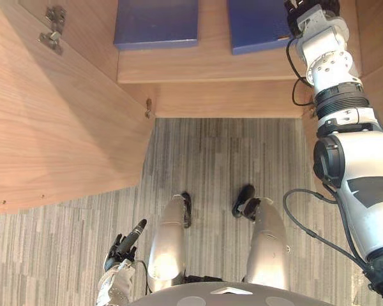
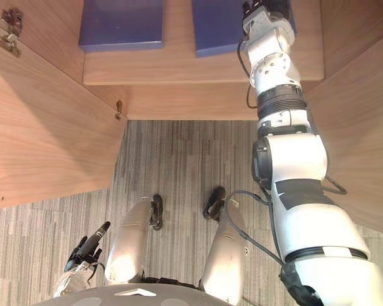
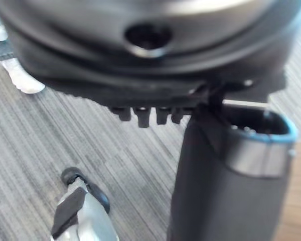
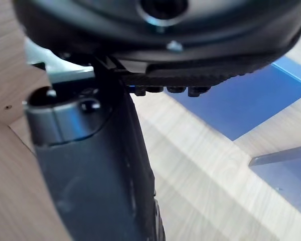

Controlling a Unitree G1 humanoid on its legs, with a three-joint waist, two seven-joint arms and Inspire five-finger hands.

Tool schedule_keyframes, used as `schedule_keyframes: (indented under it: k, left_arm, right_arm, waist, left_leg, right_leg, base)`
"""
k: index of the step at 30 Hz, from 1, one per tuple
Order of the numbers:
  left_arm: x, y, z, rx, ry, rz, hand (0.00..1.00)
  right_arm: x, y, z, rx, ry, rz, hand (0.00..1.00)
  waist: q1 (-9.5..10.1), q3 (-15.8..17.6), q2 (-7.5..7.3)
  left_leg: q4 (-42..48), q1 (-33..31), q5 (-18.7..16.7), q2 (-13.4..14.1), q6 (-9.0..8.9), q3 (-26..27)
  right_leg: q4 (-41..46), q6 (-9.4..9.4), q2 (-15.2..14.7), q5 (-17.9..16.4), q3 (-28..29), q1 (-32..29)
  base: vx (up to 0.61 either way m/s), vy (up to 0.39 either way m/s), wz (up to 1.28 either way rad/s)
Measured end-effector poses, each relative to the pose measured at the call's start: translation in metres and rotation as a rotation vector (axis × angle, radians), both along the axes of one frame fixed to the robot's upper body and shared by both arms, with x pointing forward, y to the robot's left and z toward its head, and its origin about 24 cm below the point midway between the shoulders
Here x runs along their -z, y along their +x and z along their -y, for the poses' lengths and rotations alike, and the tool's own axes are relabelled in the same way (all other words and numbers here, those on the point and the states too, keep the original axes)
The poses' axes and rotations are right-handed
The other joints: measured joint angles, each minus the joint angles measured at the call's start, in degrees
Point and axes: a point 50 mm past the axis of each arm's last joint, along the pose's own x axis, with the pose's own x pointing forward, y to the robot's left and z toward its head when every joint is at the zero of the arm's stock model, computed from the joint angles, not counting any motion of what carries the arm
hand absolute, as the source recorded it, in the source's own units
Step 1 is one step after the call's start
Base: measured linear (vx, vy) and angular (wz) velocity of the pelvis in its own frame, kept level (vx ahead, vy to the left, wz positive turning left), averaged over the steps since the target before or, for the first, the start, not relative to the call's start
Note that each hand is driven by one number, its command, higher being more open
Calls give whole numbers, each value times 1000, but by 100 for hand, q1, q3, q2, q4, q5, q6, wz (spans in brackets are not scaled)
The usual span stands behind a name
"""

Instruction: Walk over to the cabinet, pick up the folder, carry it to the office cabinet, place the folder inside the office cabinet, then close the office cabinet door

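Two blue folders lie flat on the shelf [image 1: 210,64] of the open wooden cabinet, one to the left [image 1: 156,22] and one to the right [image 1: 255,25]. My right arm reaches up into the cabinet, and my right hand [image 1: 309,13] is over the near right corner of the right folder [image 4: 241,100]. In the right wrist view its thumb [image 4: 95,170] is straight and holds nothing, with the folder lying past it on the wood. My left hand [image 1: 124,245] hangs low at my left side with relaxed fingers, far from the cabinet.
The cabinet's left door [image 1: 57,127] stands open towards me, its hinge [image 1: 52,29] showing near the top. The right door or side wall [image 2: 357,140] is close beside my right arm. Striped grey carpet [image 1: 210,159] lies below. A person's white shoe [image 3: 20,80] is on the floor.
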Motion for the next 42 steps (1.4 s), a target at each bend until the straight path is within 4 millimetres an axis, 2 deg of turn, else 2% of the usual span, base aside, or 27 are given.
schedule_keyframes:
  k: [3,5,7,10,12,16,21,23,28,31,34,35,38,40,41,42]
  left_arm:
    - [0,-4,-4,18,22,-14,100]
    - [1,-12,-6,13,26,-34,100]
    - [3,-15,-7,6,24,-45,100]
    - [4,-17,-7,16,32,-59,100]
    - [6,-21,-5,26,28,-79,100]
    - [11,-28,0,19,3,-112,100]
    - [14,-32,0,29,9,-142,100]
    - [16,-38,-1,7,0,-159,100]
    - [19,-47,-1,9,-10,-193,100]
    - [20,-48,1,9,-16,-199,100]
    - [22,-50,6,6,-28,-207,100]
    - [22,-50,6,6,-30,-209,100]
    - [24,-52,13,-5,-53,-215,100]
    - [25,-56,16,-10,-64,-228,100]
    - [26,-57,16,-15,-63,-235,100]
    - [26,-58,15,-17,-60,-241,100]
  right_arm:
    - [7,0,7,2,63,-6,100]
    - [31,2,18,20,126,-50,100]
    - [45,2,25,32,184,-75,100]
    - [67,0,36,53,291,-105,100]
    - [90,-3,50,93,382,-131,100]
    - [123,-9,62,136,504,-177,100]
    - [157,-20,80,217,395,-270,100]
    - [173,-25,83,228,363,-315,100]
    - [214,-35,80,226,344,-418,100]
    - [253,-50,74,222,271,-516,100]
    - [319,-86,59,203,219,-687,100]
    - [332,-95,56,198,217,-720,100]
    - [394,-149,32,174,236,-917,100]
    - [424,-185,19,161,239,-1034,100]
    - [441,-209,10,156,249,-1109,100]
    - [448,-222,6,150,245,-1149,100]
  waist:
    - [-3,-142,-23]
    - [19,-365,-70]
    - [39,-512,-92]
    - [64,-668,-102]
    - [108,-851,-108]
    - [126,-1052,-114]
    - [142,-1168,-117]
    - [147,-1248,-128]
    - [134,-1534,-191]
    - [97,-1757,-293]
    - [63,-1897,-415]
    - [41,-1914,-445]
    - [-74,-1980,-531]
    - [-96,-1997,-529]
    - [-157,-2010,-547]
    - [-199,-2026,-569]
  left_leg:
    - [-424,245,170,-35,-43,-16]
    - [-930,552,375,-78,-80,-73]
    - [-1314,760,526,-90,-111,-84]
    - [-1901,1116,771,-92,-141,-101]
    - [-2349,1361,946,-92,-173,-123]
    - [-2989,1738,1214,-92,-194,-96]
    - [-3448,2100,1421,-95,-165,-85]
    - [-3604,2253,1529,-94,-182,-57]
    - [-3707,2439,1611,-109,-153,35]
    - [-3854,2549,1656,-117,-172,94]
    - [-4033,2838,1655,-121,-173,227]
    - [-4044,2871,1654,-130,-172,240]
    - [-4126,3035,1611,-183,-176,399]
    - [-4111,3130,1495,-180,-139,497]
    - [-4103,3174,1443,-184,-128,508]
    - [-4090,3184,1437,-191,-127,509]
  right_leg:
    - [-285,6,23,47,-118,232]
    - [-599,10,41,96,-307,522]
    - [-851,18,96,152,-392,695]
    - [-1236,31,179,240,-539,1004]
    - [-1485,59,238,276,-654,1199]
    - [-1827,80,331,404,-774,1464]
    - [-2382,151,493,626,-828,1856]
    - [-2816,171,618,843,-817,2091]
    - [-3736,199,855,1294,-751,2551]
    - [-4124,198,955,1499,-713,2729]
    - [-4332,226,1019,1595,-620,2955]
    - [-4387,230,1024,1623,-602,2996]
    - [-4595,270,1038,1790,-429,3123]
    - [-4600,287,1052,1821,-311,3159]
    - [-4606,301,1050,1832,-296,3194]
    - [-4625,309,1041,1838,-296,3214]
  base:
    - [71,-23,13]
    - [113,-35,20]
    - [124,-53,14]
    - [85,-38,11]
    - [66,-22,12]
    - [78,3,4]
    - [53,38,2]
    - [38,52,-10]
    - [15,38,-12]
    - [-5,44,-8]
    - [-16,57,-12]
    - [-30,64,-8]
    - [-55,88,-21]
    - [-60,88,-30]
    - [-47,61,-13]
    - [-67,78,-7]
